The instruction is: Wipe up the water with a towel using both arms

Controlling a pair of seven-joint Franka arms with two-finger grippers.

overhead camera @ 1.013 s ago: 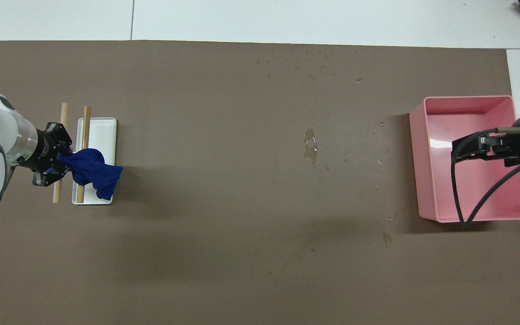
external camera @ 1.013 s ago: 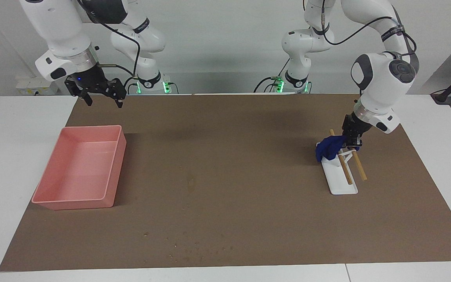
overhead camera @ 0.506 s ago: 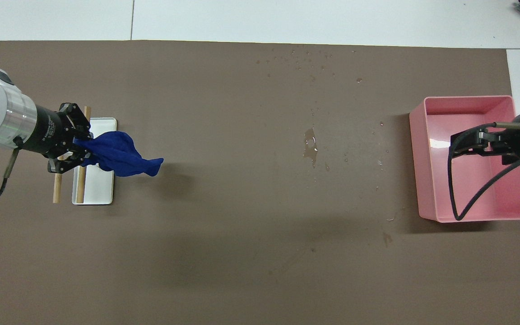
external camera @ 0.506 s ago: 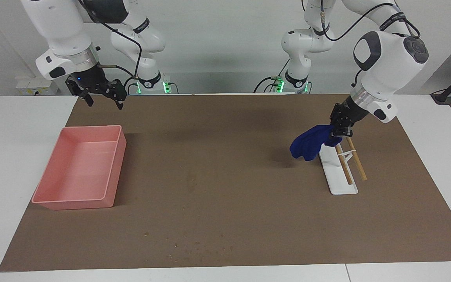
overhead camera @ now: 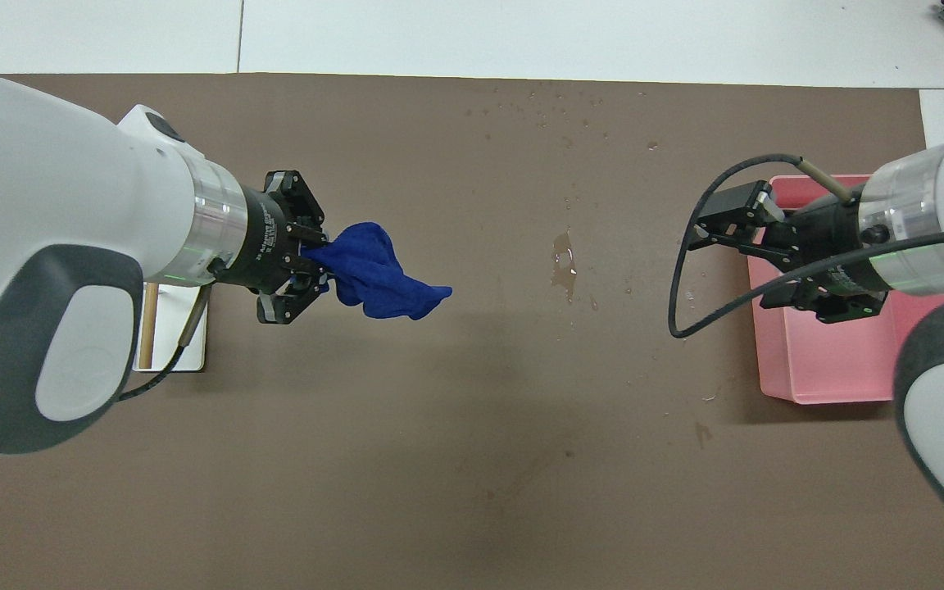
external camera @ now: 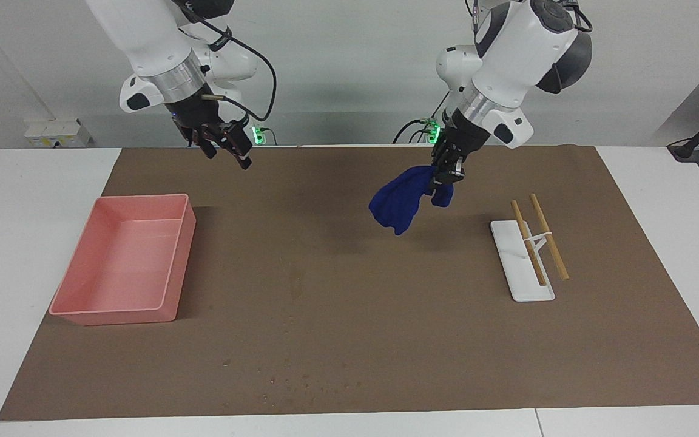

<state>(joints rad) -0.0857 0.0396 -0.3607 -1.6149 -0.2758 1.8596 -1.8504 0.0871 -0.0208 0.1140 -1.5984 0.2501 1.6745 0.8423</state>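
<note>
Left gripper (external camera: 445,172): up in the air over the brown mat (external camera: 386,340), between the white rack (external camera: 522,267) and the table's middle; fingers pinched on one bunched end of the blue towel (external camera: 399,203), which hangs free, touching nothing.
Right gripper (external camera: 226,147): raised over the mat, beside the pink bin (external camera: 125,261); fingers spread, holding nothing.
Puddle (overhead camera: 564,266): mid-mat, between the towel and the bin.
Droplets (external camera: 301,382): scattered at the mat's edge farthest from the robots.
My next move, as I judge it: I hand the towel to the right gripper in mid-air.
Risk: a bunched towel smears.
</note>
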